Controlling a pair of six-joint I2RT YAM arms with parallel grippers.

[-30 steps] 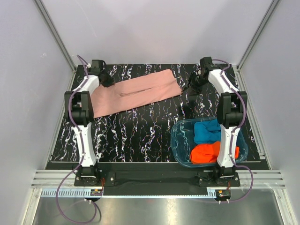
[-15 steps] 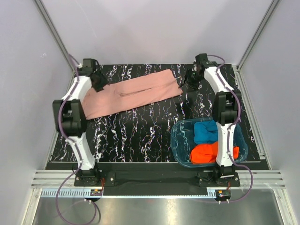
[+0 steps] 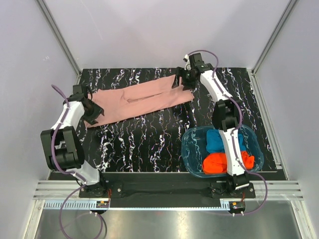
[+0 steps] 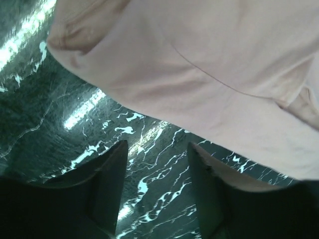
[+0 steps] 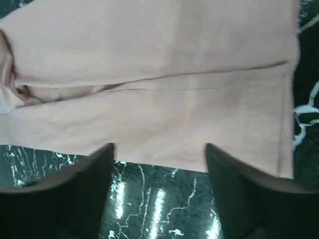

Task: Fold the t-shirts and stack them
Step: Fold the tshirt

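Observation:
The dusty-pink t-shirt [image 3: 142, 98] lies folded into a long strip across the far half of the black marbled table [image 3: 149, 142]. My left gripper [image 3: 92, 113] is open and empty at the strip's left end; in the left wrist view the pink cloth [image 4: 209, 64] fills the top and the gripper [image 4: 158, 149] hangs over bare table. My right gripper [image 3: 180, 82] is open and empty at the strip's right end; in the right wrist view its jaws [image 5: 159, 152] straddle the edge of the pink cloth [image 5: 149, 74]. The blue t-shirt [image 3: 219, 140] and the orange-red t-shirt [image 3: 219, 163] lie in the tub.
The translucent blue plastic tub [image 3: 192, 149] stands at the near right, partly behind the right arm. Grey walls with metal posts close in the table on three sides.
Both arms swung round: the left gripper moved down and left to the strip's lower left end, the right gripper moved left over the strip's right end. The shirt stayed flat.

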